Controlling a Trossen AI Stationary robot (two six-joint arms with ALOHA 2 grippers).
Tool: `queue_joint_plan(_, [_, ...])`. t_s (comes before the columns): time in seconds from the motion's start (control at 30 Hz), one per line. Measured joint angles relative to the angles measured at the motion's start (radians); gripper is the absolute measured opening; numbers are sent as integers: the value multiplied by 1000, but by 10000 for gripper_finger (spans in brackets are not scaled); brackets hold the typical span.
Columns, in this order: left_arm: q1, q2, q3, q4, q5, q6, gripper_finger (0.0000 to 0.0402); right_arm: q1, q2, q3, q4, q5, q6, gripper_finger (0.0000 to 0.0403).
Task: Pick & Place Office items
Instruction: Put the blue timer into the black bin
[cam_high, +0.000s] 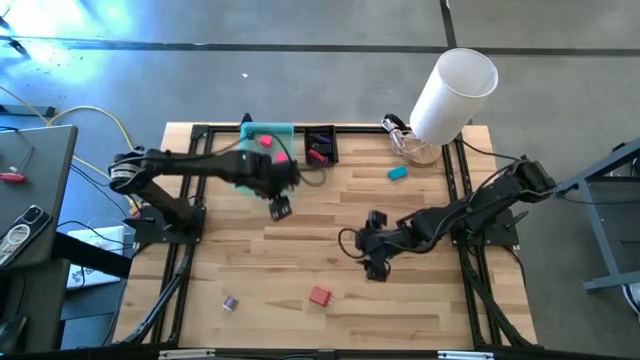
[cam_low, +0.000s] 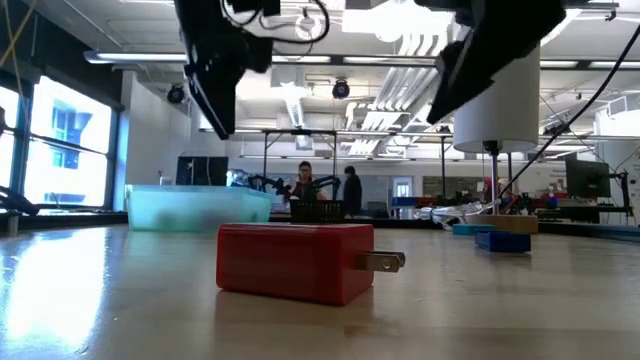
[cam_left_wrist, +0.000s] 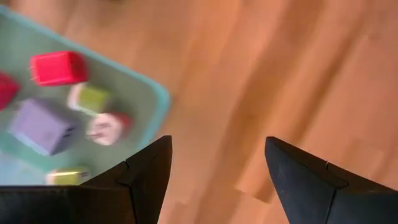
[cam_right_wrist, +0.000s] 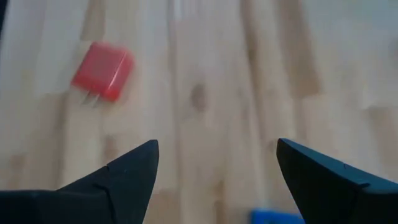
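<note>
A wooden table seen from above carries 2 dark robot arms. The left gripper hangs above the table just in front of a teal tray at the far edge; its 2 fingers stand spread apart with bare wood between them, holding and touching nothing. The left wrist view shows the tray's corner beside those fingers, with several office items lying in it: a red block, a green and white piece, a purple block and a white and red piece. The right gripper sits near the middle of the table, its fingers also released wide, empty, over bare wood. A red plug-like block lies alone on the near part of the table, apart from both grippers; in the low view it rests flat with its long axis running across the picture and its 2 metal prongs pointing toward that picture's right. A small purple piece lies to its left near the front edge. A teal piece lies toward the far right, near a large white cylinder. A black basket beside the tray holds a pink item.
</note>
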Motion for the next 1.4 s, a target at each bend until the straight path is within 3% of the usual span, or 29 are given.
queue_joint_plan(0.13, [-113, 0, 0, 13, -21, -46, 249, -3, -2, 1, -25, -131, 80, 314])
queue_joint_plan(0.3, [-219, 0, -6, 51, -133, -108, 249, 7, -2, 1, -138, -167, 148, 314])
queue_joint_plan(0.63, [-286, 2, -10, 77, -153, -111, 249, 7, -1, -1, -429, 83, 152, 314])
queue_joint_plan(0.8, [-289, 2, -11, 78, -153, -118, 249, -13, 10, -46, -388, 62, 143, 314])
queue_joint_plan(0.9, [-289, 2, -20, 78, -153, -118, 249, -27, 10, -102, -297, -3, 104, 314])
queue_joint_plan(1.23, [-288, 2, -58, 83, -152, -118, 249, -68, 10, -178, -156, 12, 39, 314])
queue_joint_plan(1.4, [-289, 2, -58, 87, -152, -118, 249, -99, 10, -234, -67, -36, 18, 314])
